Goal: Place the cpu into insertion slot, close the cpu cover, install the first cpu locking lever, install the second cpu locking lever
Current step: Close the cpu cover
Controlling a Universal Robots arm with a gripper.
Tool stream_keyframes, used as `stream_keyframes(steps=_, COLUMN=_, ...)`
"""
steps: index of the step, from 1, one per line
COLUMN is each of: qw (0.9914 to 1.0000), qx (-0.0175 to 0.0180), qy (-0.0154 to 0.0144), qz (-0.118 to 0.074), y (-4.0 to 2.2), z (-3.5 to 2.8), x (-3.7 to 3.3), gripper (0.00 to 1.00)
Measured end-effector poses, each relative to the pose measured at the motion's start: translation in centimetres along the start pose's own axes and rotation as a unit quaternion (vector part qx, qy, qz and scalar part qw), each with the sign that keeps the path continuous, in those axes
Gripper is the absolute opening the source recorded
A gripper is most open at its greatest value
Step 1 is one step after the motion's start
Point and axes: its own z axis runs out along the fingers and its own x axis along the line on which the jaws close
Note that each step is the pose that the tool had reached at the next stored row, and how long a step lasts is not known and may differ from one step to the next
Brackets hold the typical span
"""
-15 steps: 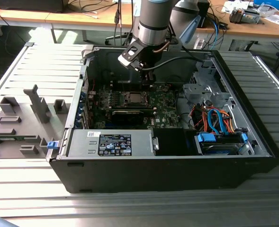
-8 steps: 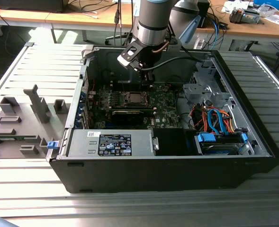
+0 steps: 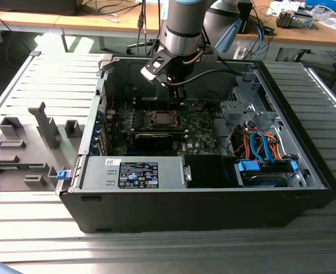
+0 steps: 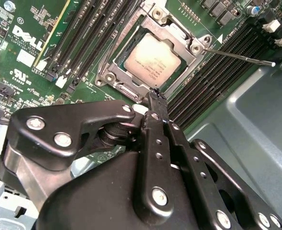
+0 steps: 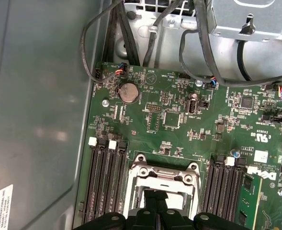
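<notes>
Second wrist view: nearest the camera is the black gripper (image 4: pixel 157 96). Its two fingers are pressed together with nothing between them, and their tip rests at the near edge of the insertion slot (image 4: pixel 128 91). Just beyond the tip, the cpu (image 4: pixel 152 60) lies flat in that slot with its silver-grey top facing up. The cpu cover (image 4: pixel 181 34) is down around the cpu, framing it. From a corner of the socket a thin locking lever (image 4: pixel 239 56) runs out over the memory slots (image 4: pixel 208 81). I cannot tell whether it is latched.

In the first wrist view the joined fingertips (image 5: pixel 150 199) stand over the socket frame. Rows of memory slots flank the frame on both sides. Farther along the green board sits a round coin cell (image 5: pixel 128 92), and black cables (image 5: pixel 188 57) loop past the board's edge.

In the exterior view the power supply (image 3: pixel 133 171) lies along the near wall of the open computer case (image 3: pixel 213 211), with a blue drive caddy (image 3: pixel 259 171) at the exterior view's right. Behind these, the arm reaches down into the case over the socket. The case rests on a slatted metal table (image 3: pixel 42 240).
</notes>
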Motion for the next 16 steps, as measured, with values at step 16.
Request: stream_keyframes(steps=16, qw=1.0, qx=0.0001, qy=0.0001, qz=-0.001, y=-0.13, z=0.31, x=-0.03, gripper=0.11)
